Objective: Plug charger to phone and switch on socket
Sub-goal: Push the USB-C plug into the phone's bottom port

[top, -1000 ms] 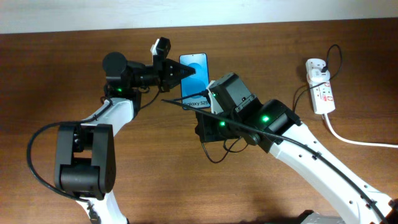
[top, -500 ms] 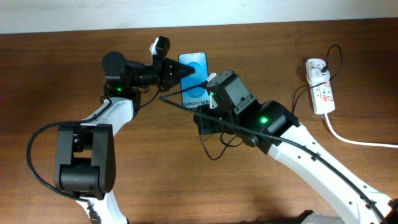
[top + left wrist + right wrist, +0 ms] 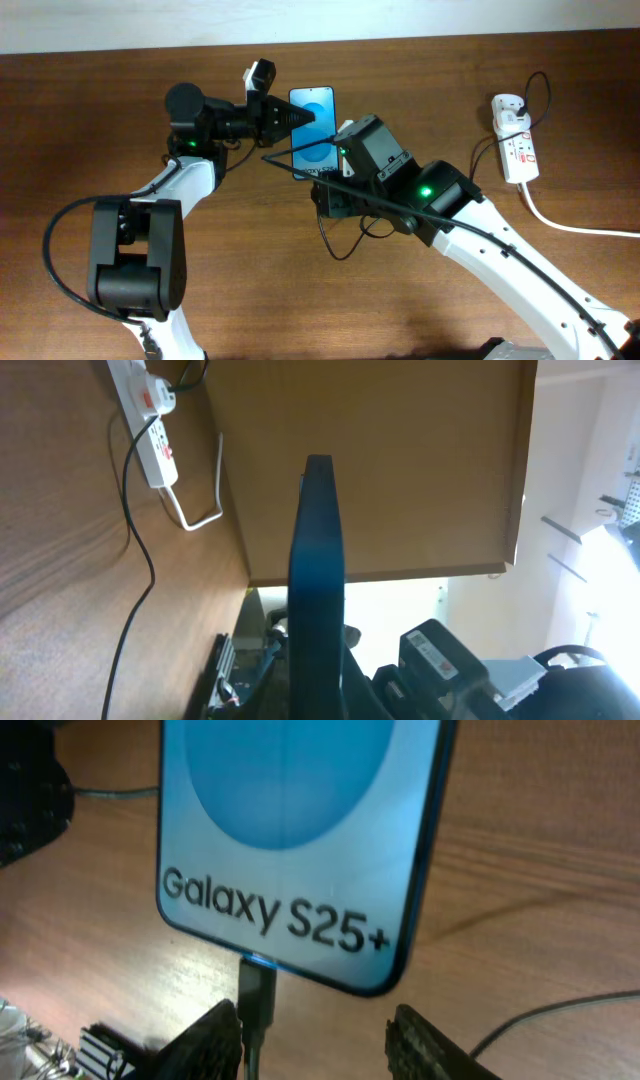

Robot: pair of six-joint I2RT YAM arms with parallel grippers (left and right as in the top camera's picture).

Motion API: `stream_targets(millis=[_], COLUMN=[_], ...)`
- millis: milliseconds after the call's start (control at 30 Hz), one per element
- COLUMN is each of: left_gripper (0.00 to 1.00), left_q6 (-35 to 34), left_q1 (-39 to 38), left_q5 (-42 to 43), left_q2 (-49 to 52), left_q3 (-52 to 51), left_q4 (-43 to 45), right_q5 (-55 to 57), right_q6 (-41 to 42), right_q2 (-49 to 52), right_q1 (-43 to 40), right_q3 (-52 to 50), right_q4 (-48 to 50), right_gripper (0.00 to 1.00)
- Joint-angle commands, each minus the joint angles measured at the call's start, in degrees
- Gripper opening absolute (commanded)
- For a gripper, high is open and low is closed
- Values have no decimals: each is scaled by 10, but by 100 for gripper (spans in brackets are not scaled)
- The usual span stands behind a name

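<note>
While our left fingers pinch the slim blue-screened phone by its edge, our right fingers are spread around the black plug tip touching its end.

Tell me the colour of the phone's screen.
Bright blue with a darker blue circle and black text; the phone shows best in the right wrist view.

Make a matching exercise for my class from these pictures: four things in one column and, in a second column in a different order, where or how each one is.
Things:
1. phone
2. charger plug
3. socket
4. left gripper

Places or states:
A. lying on the table's right side, thick white cord attached
B. at the phone's bottom edge, between the right gripper's fingers
C. closed on the phone's side edge
D. screen lit blue, reading Galaxy S25+

Pairs: 1-D, 2-B, 3-A, 4-C
</note>
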Motion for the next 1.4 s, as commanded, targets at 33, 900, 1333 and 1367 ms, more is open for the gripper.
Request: stream_targets(millis=[33,900,1333,1367], left_gripper=[0,0,0,0], left_q6=[36,58,60,60], left_q1=[1,1,-1,0], left_q5=[-21,24,37,6], left_q2=[-3,-3,-3,-3], left_q3=[10,10,10,10], left_q4=[5,6,5,5], right_q5=[-25,54,38,38], right_q6=[2,0,-10,-10], right_q2=[0,46,42,37], right_q1=[-1,33,-8,-7], right_q3=[0,24,34,34], right_q4=[-12,46,61,43], right_gripper=[51,4,16,23])
